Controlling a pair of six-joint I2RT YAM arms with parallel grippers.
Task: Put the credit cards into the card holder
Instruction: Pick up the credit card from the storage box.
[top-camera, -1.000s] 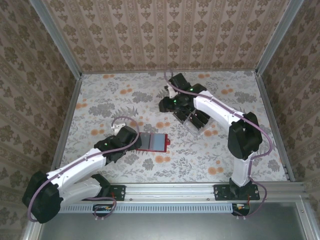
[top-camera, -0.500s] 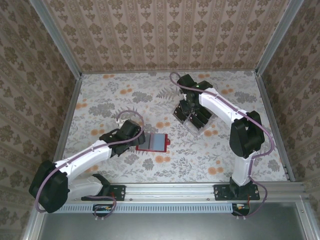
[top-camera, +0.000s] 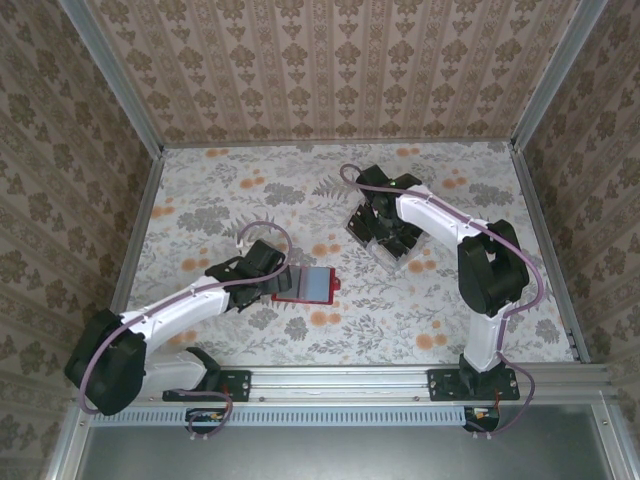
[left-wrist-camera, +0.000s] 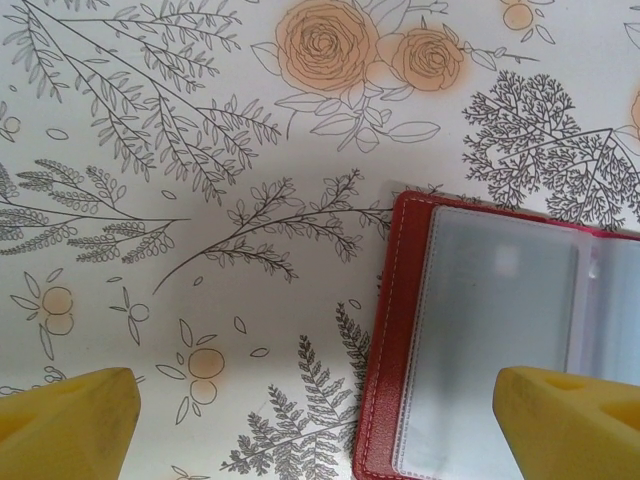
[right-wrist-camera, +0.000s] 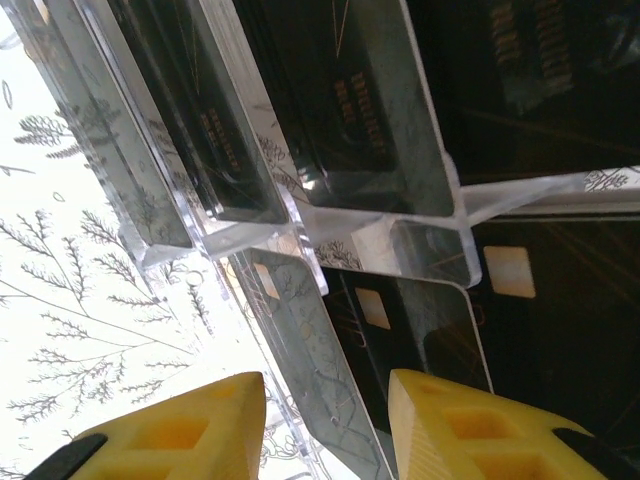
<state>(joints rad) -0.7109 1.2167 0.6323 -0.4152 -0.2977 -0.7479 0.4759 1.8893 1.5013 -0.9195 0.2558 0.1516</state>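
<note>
Overhead, find the left gripper (top-camera: 272, 283) at the left edge of the card holder (top-camera: 308, 285), lying opened flat on the floral table (top-camera: 200, 200). Closer, from the left wrist, make out yellow fingertips (left-wrist-camera: 70, 420) spread wide on nothing, flanking the holder's red border and greyish clear sleeve. From above, see the right gripper (top-camera: 375, 222) down over the clear tray (top-camera: 392, 250). From the right wrist, read gold print on black credit cards (right-wrist-camera: 560, 300) in the tray's slots, fingers (right-wrist-camera: 480, 430) partly apart either side of a clear divider; cannot tell whether gripping.
</note>
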